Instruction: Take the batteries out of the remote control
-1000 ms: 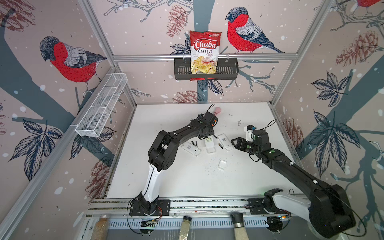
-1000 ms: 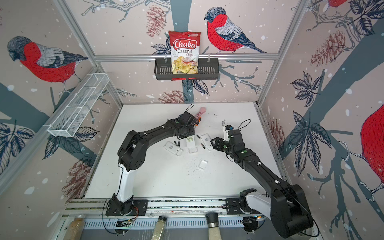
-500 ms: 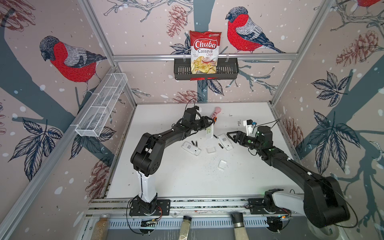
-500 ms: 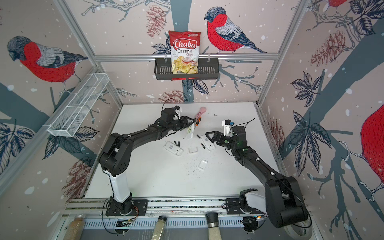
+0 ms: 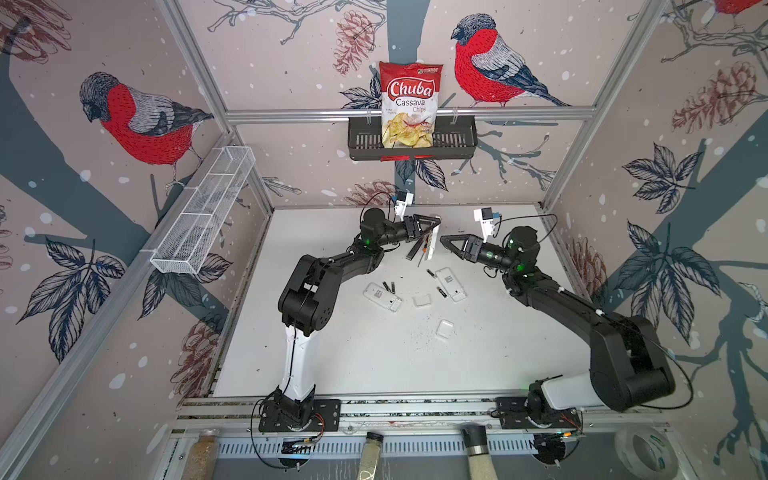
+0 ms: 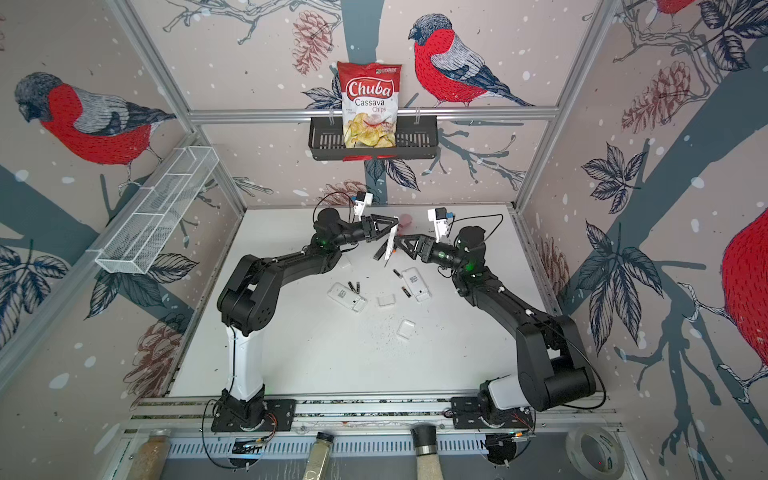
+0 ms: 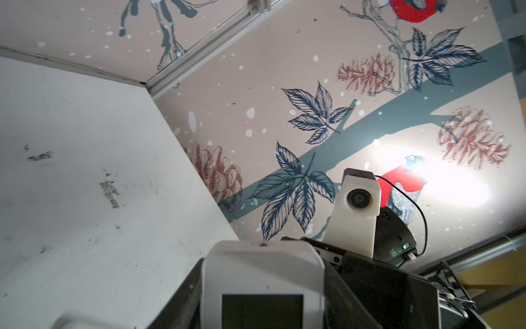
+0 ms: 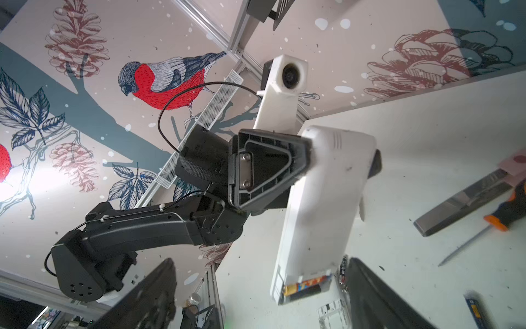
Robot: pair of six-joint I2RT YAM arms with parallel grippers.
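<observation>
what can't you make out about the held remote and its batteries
Batteries left in the held remote: right wrist view shows one battery in the open bay; the shell hides the rest.
That bay in both top views: too small, remote edge-on.
Remote's lower half, left wrist view: cut off by the bottom edge.
Right gripper fingers, right wrist view: blurred, cut by the bottom edge.

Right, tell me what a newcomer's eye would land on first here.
The white remote is held aloft by the left gripper over the back middle of the table, a battery showing in its open end, with the open right gripper facing it. Behind, a red Chuba chips bag stands in a black wall basket.
</observation>
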